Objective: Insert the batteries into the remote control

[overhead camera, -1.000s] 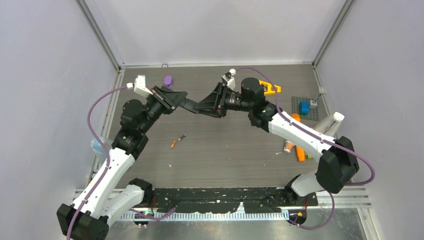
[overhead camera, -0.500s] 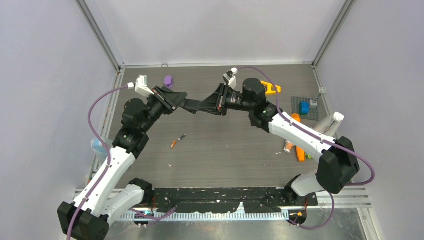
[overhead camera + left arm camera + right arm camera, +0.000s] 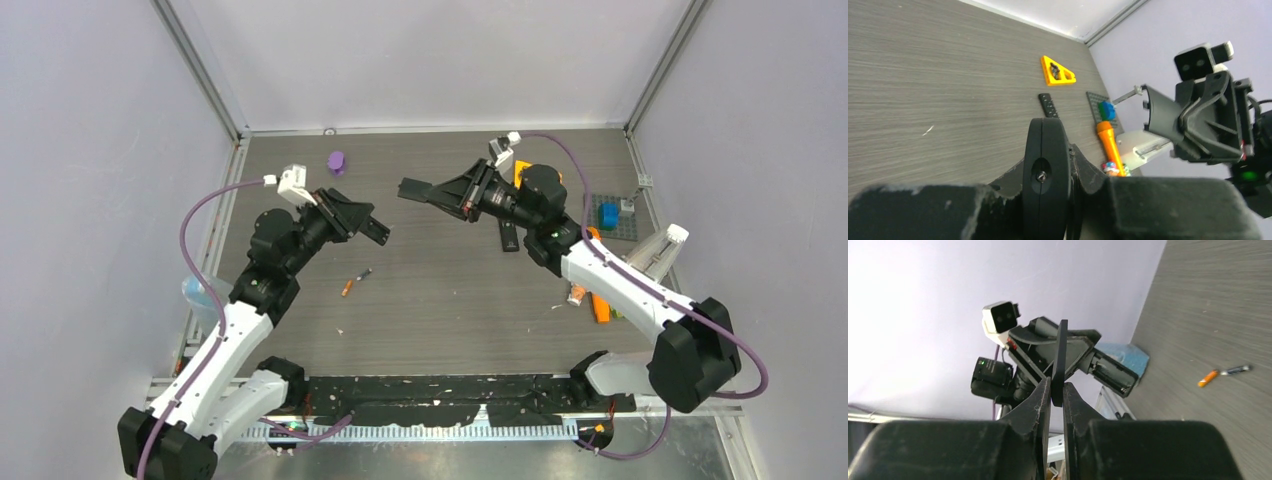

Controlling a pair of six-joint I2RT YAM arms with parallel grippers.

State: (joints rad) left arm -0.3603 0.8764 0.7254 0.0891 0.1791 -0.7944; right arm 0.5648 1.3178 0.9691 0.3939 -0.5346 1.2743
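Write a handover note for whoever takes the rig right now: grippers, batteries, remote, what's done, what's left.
Left gripper: shut on the black remote, held above the table.
Right gripper: shut on a thin black plate, likely the battery cover, apart from the remote.
Batteries: an orange battery and a dark battery lie on the table between the arms.
Second remote lies flat near the right arm.
Done: cover seems off.
Left: put the plate down, load both batteries, close.

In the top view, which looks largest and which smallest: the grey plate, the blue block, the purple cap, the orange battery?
Largest: grey plate.
Next: blue block and purple cap, which look about alike, so I do not rank them.
Smallest: orange battery.
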